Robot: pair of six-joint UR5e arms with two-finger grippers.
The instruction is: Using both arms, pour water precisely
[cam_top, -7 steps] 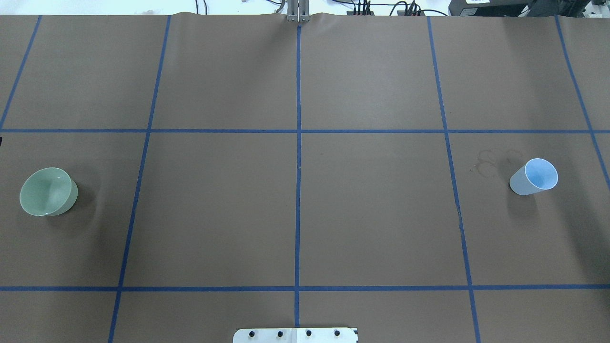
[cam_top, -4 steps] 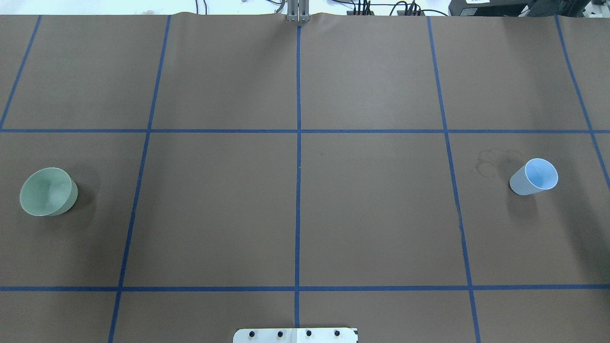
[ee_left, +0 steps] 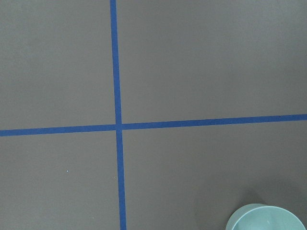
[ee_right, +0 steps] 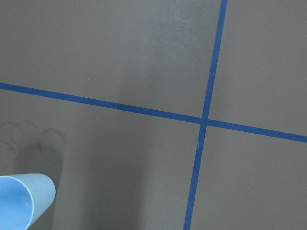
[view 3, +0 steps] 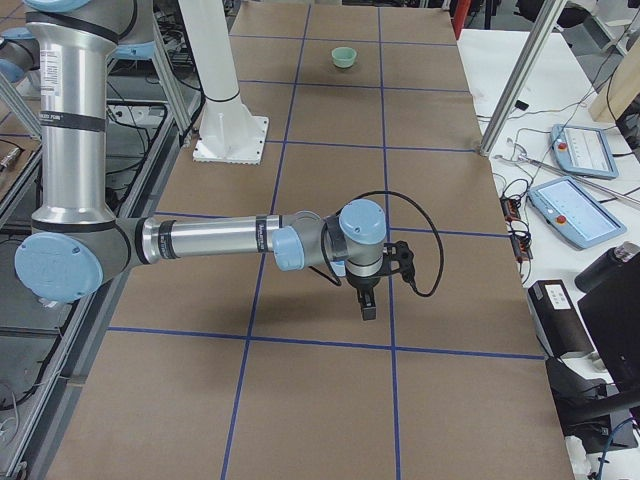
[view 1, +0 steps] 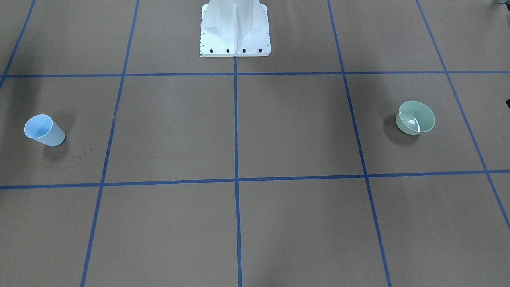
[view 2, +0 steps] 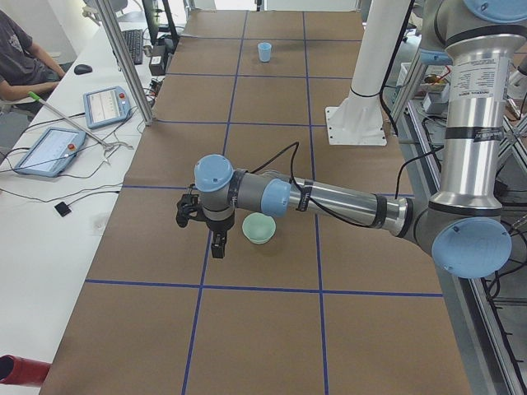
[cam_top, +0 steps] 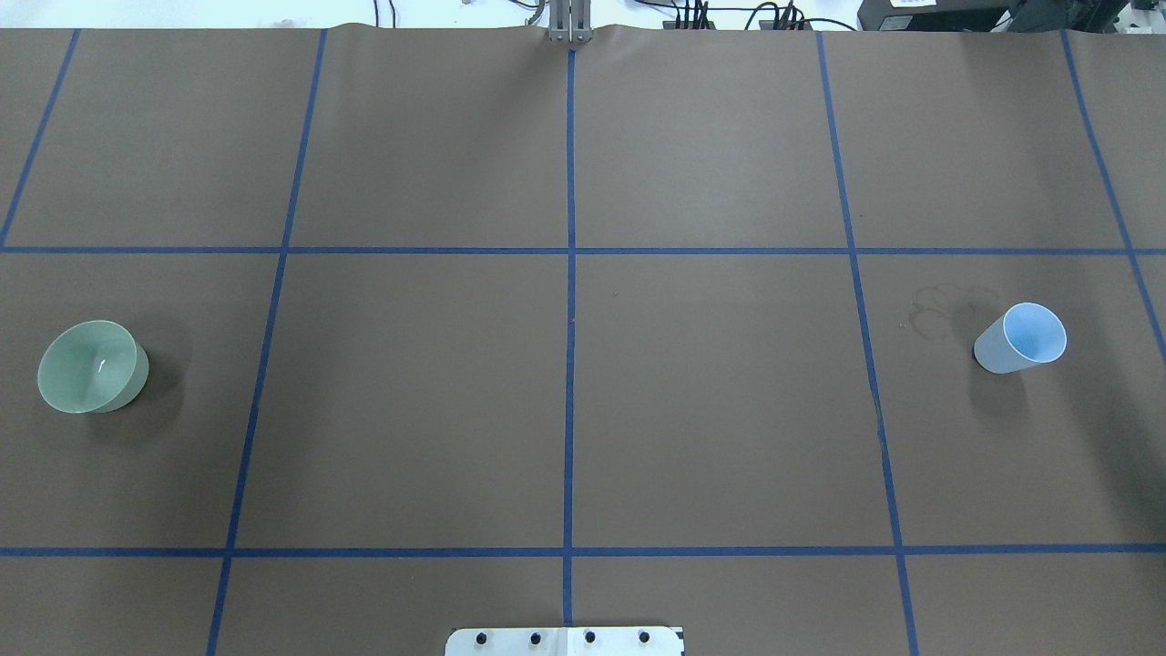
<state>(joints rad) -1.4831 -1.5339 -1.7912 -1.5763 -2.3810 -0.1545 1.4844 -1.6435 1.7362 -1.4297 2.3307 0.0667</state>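
Observation:
A pale green bowl (cam_top: 88, 366) stands at the table's left side, and white glints of water (view 1: 412, 122) show inside it. A light blue cup (cam_top: 1022, 338) stands upright at the right side, and I see no liquid in it. My left gripper (view 2: 218, 249) hangs pointing down high above the table, off to the bowl's side. My right gripper (view 3: 366, 306) hangs high over the table's right end. Both grippers show only in the side views, so I cannot tell whether they are open or shut. The left wrist view catches the bowl's rim (ee_left: 266, 218). The right wrist view catches the cup (ee_right: 21, 199).
Dried ring stains (cam_top: 934, 308) mark the brown paper beside the cup. Blue tape lines grid the table. The white pedestal (view 1: 235, 30) stands at the robot's edge. A seated person (view 2: 20, 58) and two tablets (view 2: 107, 104) are at a side desk.
The glint in the green bowl has shifted, and the shadows beside the bowl and cup have thinned. Bowl and cup stand where they were.

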